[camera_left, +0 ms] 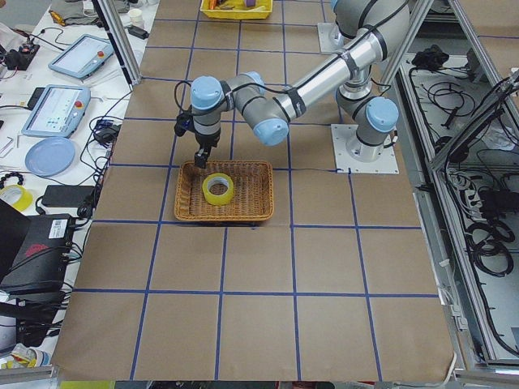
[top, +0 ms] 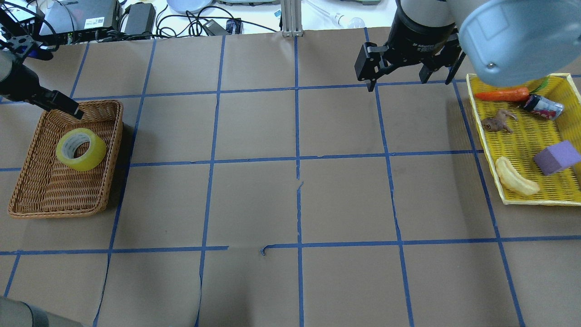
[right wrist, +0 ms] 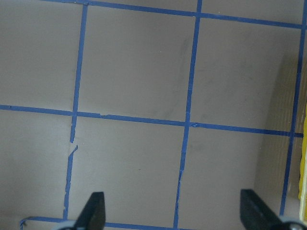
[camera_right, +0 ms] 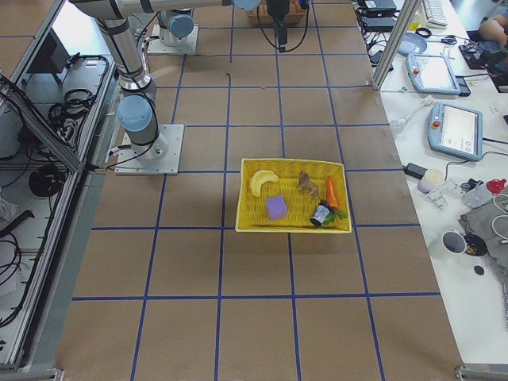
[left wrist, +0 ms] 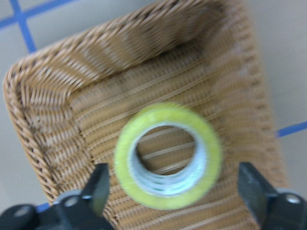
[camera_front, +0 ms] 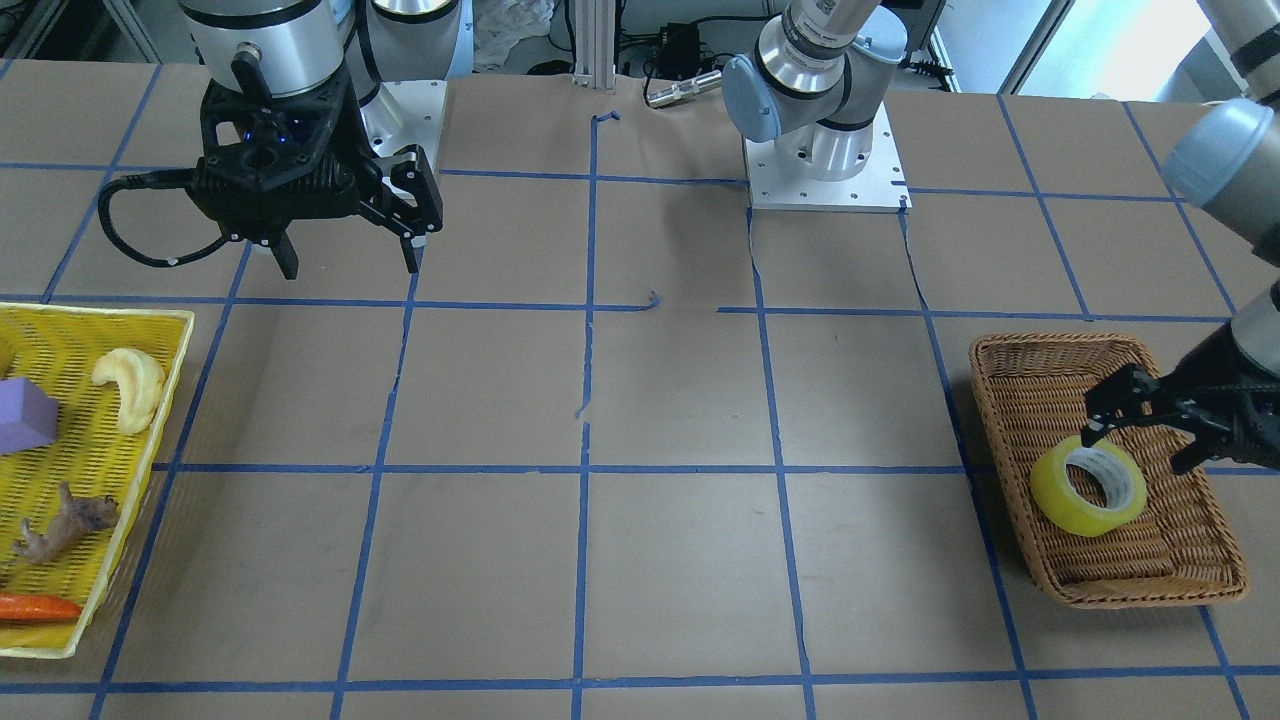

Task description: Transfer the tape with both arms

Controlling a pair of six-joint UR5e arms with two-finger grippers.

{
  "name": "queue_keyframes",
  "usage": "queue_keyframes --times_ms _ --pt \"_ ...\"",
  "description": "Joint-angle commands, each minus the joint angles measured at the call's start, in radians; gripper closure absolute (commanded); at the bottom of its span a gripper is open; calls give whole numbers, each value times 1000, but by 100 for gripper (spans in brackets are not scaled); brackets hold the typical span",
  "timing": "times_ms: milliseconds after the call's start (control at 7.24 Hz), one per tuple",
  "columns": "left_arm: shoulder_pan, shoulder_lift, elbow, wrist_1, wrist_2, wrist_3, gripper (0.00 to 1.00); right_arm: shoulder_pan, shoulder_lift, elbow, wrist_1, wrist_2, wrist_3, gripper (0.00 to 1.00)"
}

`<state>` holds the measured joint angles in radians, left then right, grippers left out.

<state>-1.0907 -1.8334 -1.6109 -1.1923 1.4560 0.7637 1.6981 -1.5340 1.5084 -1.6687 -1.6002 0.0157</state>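
The yellow tape roll lies flat in a brown wicker basket on my left side. It also shows in the overhead view and, blurred, in the left wrist view. My left gripper is open and hovers well above the roll, not touching it. My right gripper is open and empty. It hangs high over bare table near its base, far from the tape.
A yellow mesh tray on my right side holds a pale banana toy, a purple block, a brown animal figure, a carrot and a small can. Brown paper with blue grid lines covers the table between basket and tray.
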Motion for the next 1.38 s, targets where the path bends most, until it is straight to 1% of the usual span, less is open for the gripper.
queue_keyframes --times_ms 0,138,276,414,553,691,1105,1243 --pt "-230 95 11 -67 92 -324 0 0 0 0 -6 -1 0 0" --pt "-333 123 34 -137 156 -427 0 0 0 0 -6 0 0 0" --pt "-400 143 67 -217 150 -580 0 2 0 0 -6 0 -3 0" --pt "-458 167 110 -301 147 -663 0 2 0 -2 -9 2 -5 0" --pt "-491 202 164 -423 153 -670 0 2 0 -2 -10 2 -5 0" --pt "-492 239 208 -497 149 -670 0 0 0 0 -10 0 -6 0" --pt "-491 266 172 -494 147 -650 0 0 2 -2 -13 0 -7 0" --pt "-485 264 175 -447 142 -650 0 0 8 -7 -14 2 0 0"
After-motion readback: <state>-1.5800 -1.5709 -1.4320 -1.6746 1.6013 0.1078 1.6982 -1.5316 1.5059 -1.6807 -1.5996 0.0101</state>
